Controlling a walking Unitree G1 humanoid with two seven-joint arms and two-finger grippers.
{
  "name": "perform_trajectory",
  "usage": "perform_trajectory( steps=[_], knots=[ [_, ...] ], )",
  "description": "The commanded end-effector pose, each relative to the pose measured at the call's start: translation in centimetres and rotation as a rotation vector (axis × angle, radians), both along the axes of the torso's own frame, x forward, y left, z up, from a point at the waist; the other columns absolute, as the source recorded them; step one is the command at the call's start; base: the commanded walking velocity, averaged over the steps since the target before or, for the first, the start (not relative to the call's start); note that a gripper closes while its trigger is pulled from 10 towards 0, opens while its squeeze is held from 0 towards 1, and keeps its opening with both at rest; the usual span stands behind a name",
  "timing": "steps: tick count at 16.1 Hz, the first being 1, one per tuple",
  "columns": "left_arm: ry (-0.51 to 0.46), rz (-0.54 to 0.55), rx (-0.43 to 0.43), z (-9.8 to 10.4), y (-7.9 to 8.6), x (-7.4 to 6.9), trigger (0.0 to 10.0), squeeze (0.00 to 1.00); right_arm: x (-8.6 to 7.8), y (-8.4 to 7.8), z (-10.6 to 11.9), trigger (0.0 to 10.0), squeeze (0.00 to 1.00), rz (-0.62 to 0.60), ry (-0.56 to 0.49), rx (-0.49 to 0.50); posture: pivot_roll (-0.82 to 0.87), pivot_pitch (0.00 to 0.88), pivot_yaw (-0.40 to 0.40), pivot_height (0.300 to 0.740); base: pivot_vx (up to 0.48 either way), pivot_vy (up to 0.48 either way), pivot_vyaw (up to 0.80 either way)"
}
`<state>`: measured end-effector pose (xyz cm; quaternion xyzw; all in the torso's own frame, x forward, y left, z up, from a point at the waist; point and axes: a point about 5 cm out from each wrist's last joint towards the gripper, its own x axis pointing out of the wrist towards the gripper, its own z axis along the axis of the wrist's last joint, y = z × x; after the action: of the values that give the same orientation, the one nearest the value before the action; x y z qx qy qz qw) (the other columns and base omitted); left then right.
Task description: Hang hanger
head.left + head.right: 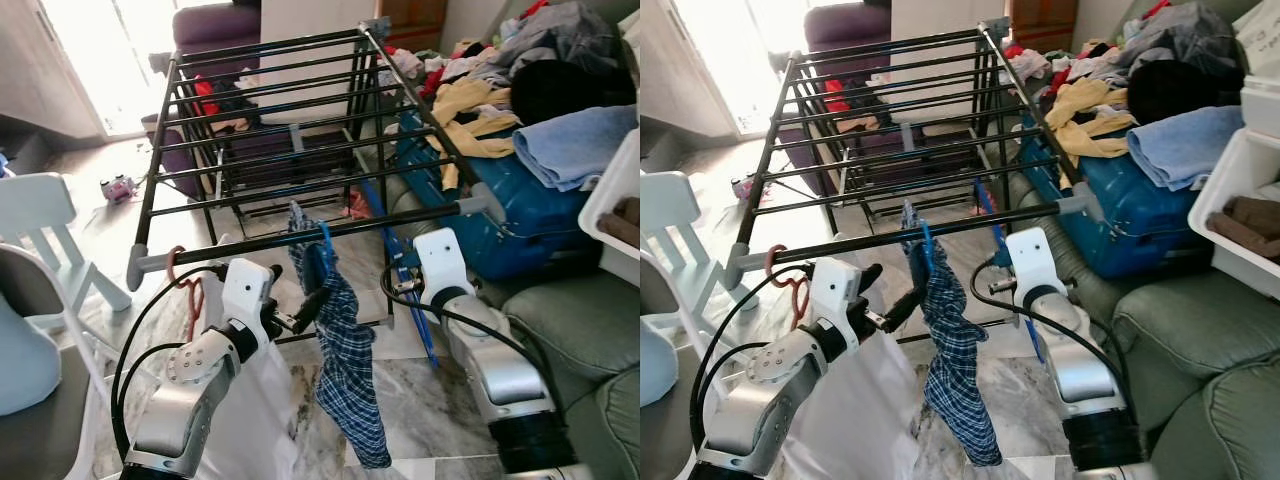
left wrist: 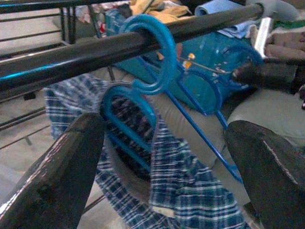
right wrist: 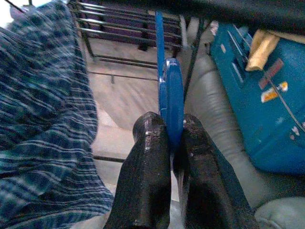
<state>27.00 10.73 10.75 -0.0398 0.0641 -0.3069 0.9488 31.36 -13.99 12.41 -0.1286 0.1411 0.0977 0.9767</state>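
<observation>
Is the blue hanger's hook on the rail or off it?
On. The blue hanger curls its hook over the black rail, plaid cloth hanging below.

Front rail (image 1: 300, 238): blue hanger (image 2: 157, 52) hooked mid-rail, red hanger (image 1: 185, 285) near its left end; bare rail between.
Below rail: plaid garment (image 1: 345, 350) hangs between both tools.
Right side: blue suitcase (image 1: 540, 215) close.

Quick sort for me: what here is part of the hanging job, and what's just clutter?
In play: blue hanger, plaid garment, drying rack, right gripper shut on another blue hanger, left gripper open.

Clutter: blue suitcase, clothes pile, red hanger, white chair.
</observation>
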Motion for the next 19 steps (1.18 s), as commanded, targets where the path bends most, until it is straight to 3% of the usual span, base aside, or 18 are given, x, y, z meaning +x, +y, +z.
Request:
perform_trajectory(
  steps=[1,4,6,11,14,16,19],
  knots=[
    [-0.003,-0.008,0.014,0.2,0.2,0.0,10.0,0.0,-0.2,0.5,0.7,10.0,0.0,0.031,-0.011,0.01,-0.1,0.0,0.099,0.74,0.0,0.0,0.0],
    [0.002,-0.019,0.022,0.0,0.0,0.0,10.0,0.0,0.2,-0.6,2.0,10.0,0.0,0.015,-0.047,-0.006,-0.1,0.0,0.099,0.74,0.0,0.0,0.0],
    [0.004,-0.022,0.023,0.0,0.0,0.0,10.0,0.0,0.7,-1.1,2.7,10.0,0.0,-0.006,-0.047,0.035,-0.11,0.0,0.103,0.74,0.0,0.0,0.0],
    [0.017,-0.033,0.034,-0.2,-0.2,0.0,10.0,0.0,3.8,-3.1,6.1,10.0,0.0,-0.032,-0.12,0.07,-0.1,0.0,0.099,0.74,0.0,0.0,0.0],
    [0.021,-0.034,0.039,-0.3,-0.2,-0.1,10.0,0.0,4.5,-4.0,7.3,10.0,0.0,-0.027,-0.164,0.044,-0.1,0.0,0.099,0.74,0.0,0.0,0.0],
    [0.025,-0.033,0.043,-0.4,-0.2,-0.2,10.0,0.0,4.0,-4.5,6.2,10.0,0.0,-0.034,-0.133,0.022,-0.1,0.0,0.096,0.74,0.0,0.0,0.0],
    [0.035,-0.038,0.05,-0.6,-0.3,-0.3,10.0,0.0,1.3,-4.3,3.1,10.0,0.0,-0.007,-0.078,0.029,-0.11,0.0,0.103,0.74,0.0,0.0,0.0]
  ],
)
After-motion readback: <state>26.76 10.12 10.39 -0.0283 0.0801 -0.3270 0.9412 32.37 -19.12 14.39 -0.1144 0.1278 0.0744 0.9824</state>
